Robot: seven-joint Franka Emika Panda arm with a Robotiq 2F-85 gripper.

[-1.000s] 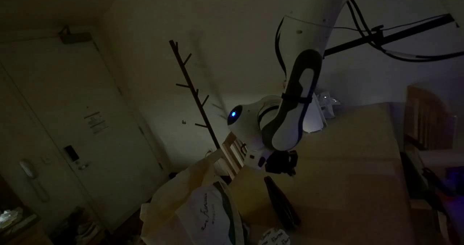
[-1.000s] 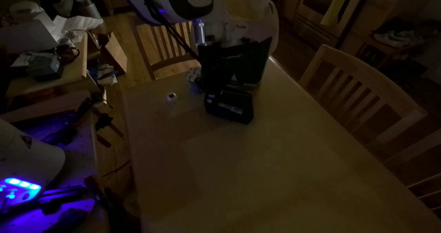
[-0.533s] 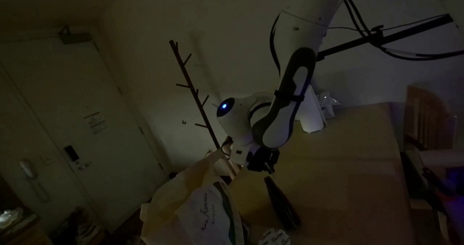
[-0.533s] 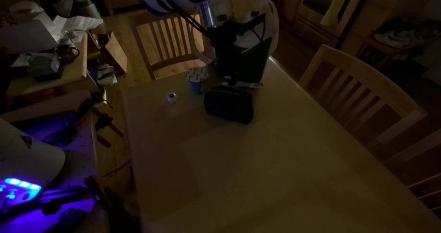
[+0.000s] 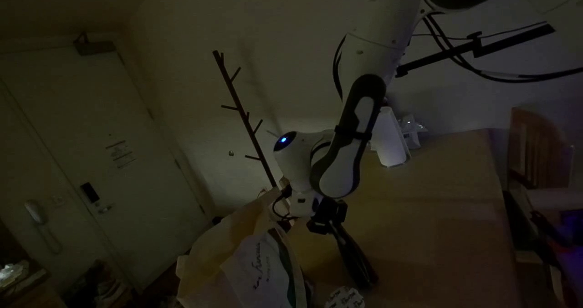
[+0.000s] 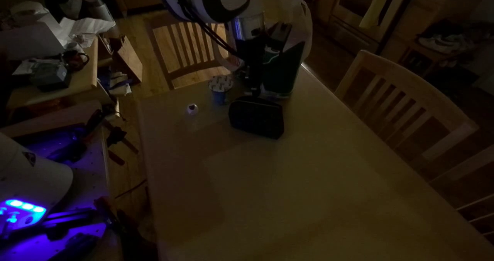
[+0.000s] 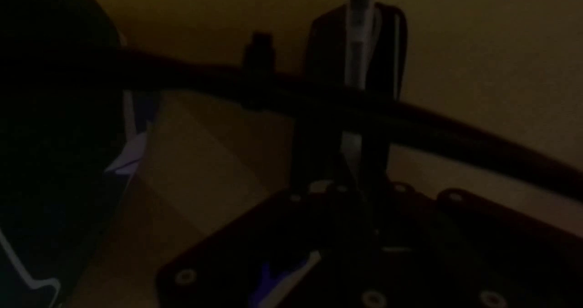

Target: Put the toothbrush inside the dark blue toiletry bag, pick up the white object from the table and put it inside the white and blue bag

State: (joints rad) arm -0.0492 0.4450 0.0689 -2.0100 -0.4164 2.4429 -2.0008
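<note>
Jaws: drawn together on the toothbrush (image 7: 356,53), apparently near one end, which probably left its longer part free to go in first.
Toothbrush: pale and slim, it reached out from the jaws along the length of the pouch (image 6: 256,117), presumably lined up for lowering; whether any of it was already inside could not be told.
Pouch: nearly black, it stood on the table (image 6: 308,176) with a pale line, perhaps the zip, along its upper edge, a pose that suited filling from above.
Bag (image 5: 248,267): white and dark green, it stood upright near the pouch, mouth upward, likely to take the second item.
Cup (image 6: 219,95): blue under a patterned white top, it stood near the pouch, seemingly outside the job.
White object (image 6: 192,109): small and round, it sat beyond the cup, probably waiting until the jaws were free.
</note>
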